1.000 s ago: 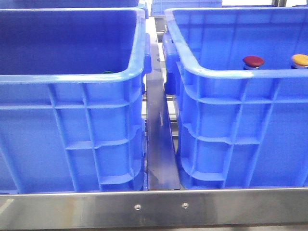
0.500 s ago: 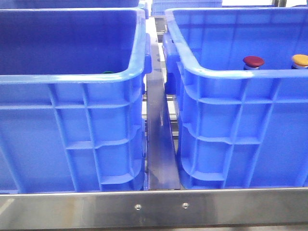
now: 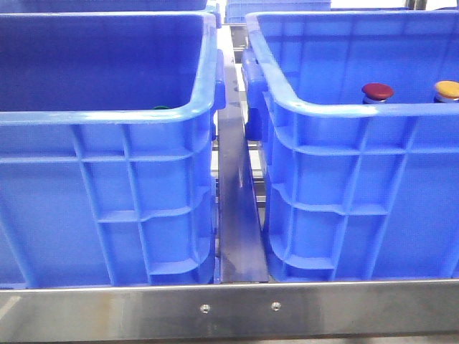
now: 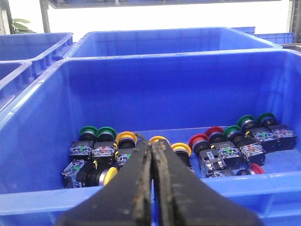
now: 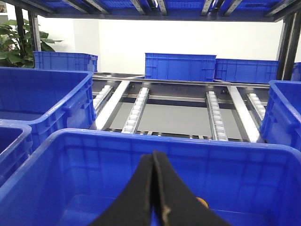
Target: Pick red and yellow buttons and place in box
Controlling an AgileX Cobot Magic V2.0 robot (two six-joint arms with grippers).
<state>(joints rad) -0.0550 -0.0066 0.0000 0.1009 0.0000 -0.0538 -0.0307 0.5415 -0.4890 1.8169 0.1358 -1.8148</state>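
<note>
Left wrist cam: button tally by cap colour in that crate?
Green caps: 5
Yellow caps: 4
Red caps: 3
Total: 12 visible in the crate; the left gripper may hide more behind it.

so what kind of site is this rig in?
Likely a factory or warehouse parts-sorting station. Roller conveyor tracks run under steel shelving, stacks of identical blue crates stand around, and one crate holds a batch of industrial push buttons in red, yellow and green.
</note>
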